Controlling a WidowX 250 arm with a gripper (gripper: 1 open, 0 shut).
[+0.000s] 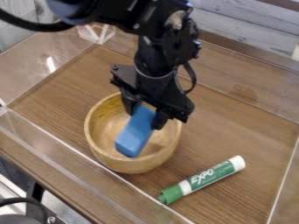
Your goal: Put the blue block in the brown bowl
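Observation:
The blue block (136, 132) hangs tilted inside the brown bowl (103, 142), its lower end down near the bowl's floor. My black gripper (149, 107) stands over the bowl's far right rim, pointing steeply down, shut on the block's upper end. The bowl sits near the front middle of the wooden tabletop. The arm covers part of the bowl's back rim.
A green-and-white marker (202, 180) lies on the wood to the front right of the bowl. Clear plastic walls (47, 140) ring the wooden surface, with the front wall close to the bowl.

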